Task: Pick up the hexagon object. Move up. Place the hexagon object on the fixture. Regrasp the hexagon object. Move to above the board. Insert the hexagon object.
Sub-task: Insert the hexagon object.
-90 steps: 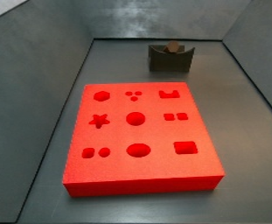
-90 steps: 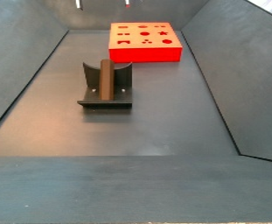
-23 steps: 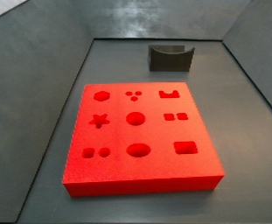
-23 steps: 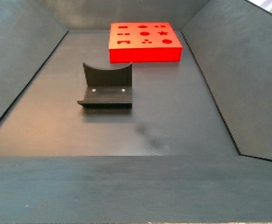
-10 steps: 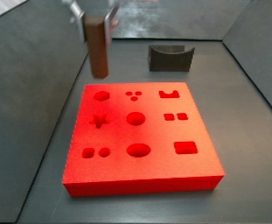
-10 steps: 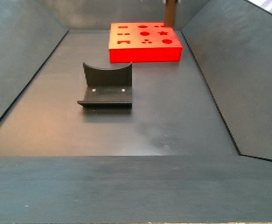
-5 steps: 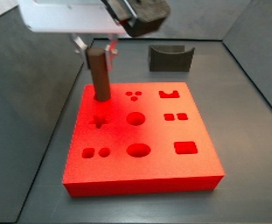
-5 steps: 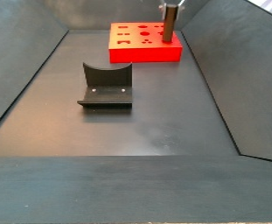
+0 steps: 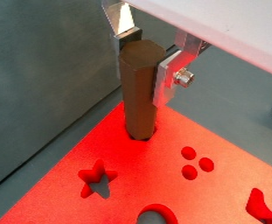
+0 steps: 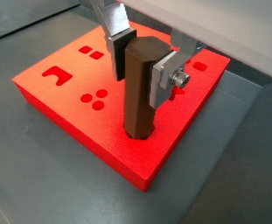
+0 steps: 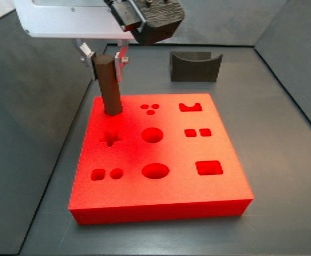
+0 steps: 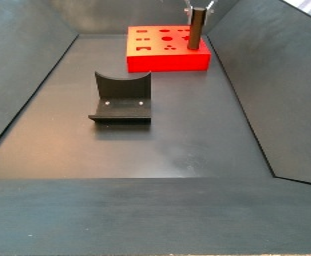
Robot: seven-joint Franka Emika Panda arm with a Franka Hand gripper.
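The hexagon object (image 9: 139, 92) is a brown upright prism held between the silver fingers (image 9: 170, 77) of my gripper (image 9: 148, 61). Its lower end sits in the hexagonal recess at a corner of the red board (image 9: 138, 188). The same shows in the other wrist view: the hexagon object (image 10: 141, 87), my gripper (image 10: 144, 52), the board (image 10: 73, 96). In a side view my gripper (image 11: 107, 52) holds the hexagon object (image 11: 108, 85) upright over the board (image 11: 158, 160). In the other side view the hexagon object (image 12: 195, 30) stands at the near right corner of the board (image 12: 165, 50). The fixture (image 11: 194, 66) stands empty.
The fixture also shows as a dark bracket on a base plate in a side view (image 12: 120, 96), in front of the board. Grey sloped walls (image 12: 31, 80) enclose the dark floor (image 12: 171, 150) on all sides.
My gripper came in with the hexagon object and lowered it onto the board's corner recess. Earlier the hexagon object stood in the fixture, which is now empty.
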